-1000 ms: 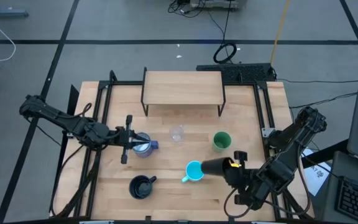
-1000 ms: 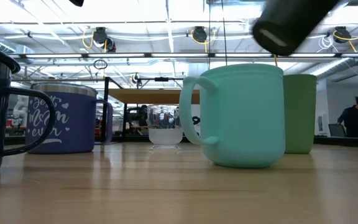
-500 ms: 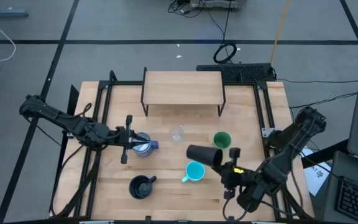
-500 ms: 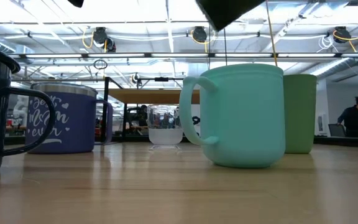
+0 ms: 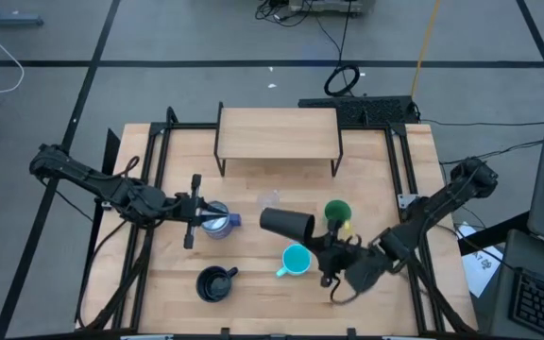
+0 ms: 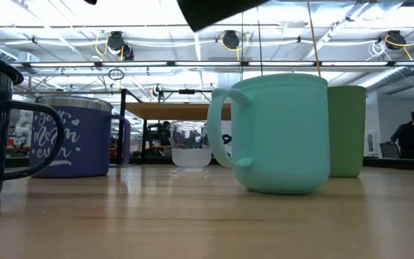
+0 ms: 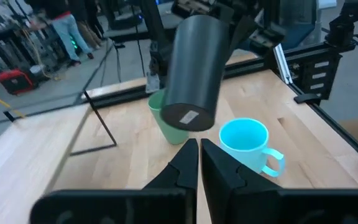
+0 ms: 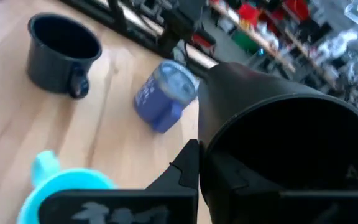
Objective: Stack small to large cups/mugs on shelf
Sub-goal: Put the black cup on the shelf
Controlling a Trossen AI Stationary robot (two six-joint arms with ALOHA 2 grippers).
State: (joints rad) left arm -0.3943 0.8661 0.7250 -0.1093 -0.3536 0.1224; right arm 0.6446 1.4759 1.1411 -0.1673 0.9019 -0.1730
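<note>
My right gripper (image 5: 321,247), clamped on the black tumbler (image 5: 286,224), has swung it past the cyan mug (image 5: 295,259) toward the shelf (image 5: 277,131); left gripper (image 5: 195,210) waits, apparently closed.

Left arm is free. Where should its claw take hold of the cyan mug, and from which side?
Pinch the cyan mug by its rim wall, coming straight down from above. It stands upright with its mouth open, and its handle juts toward the table's near-left, so take the wall opposite the handle. The right claw holds the black tumbler just above, so clearance looks tight.
</note>
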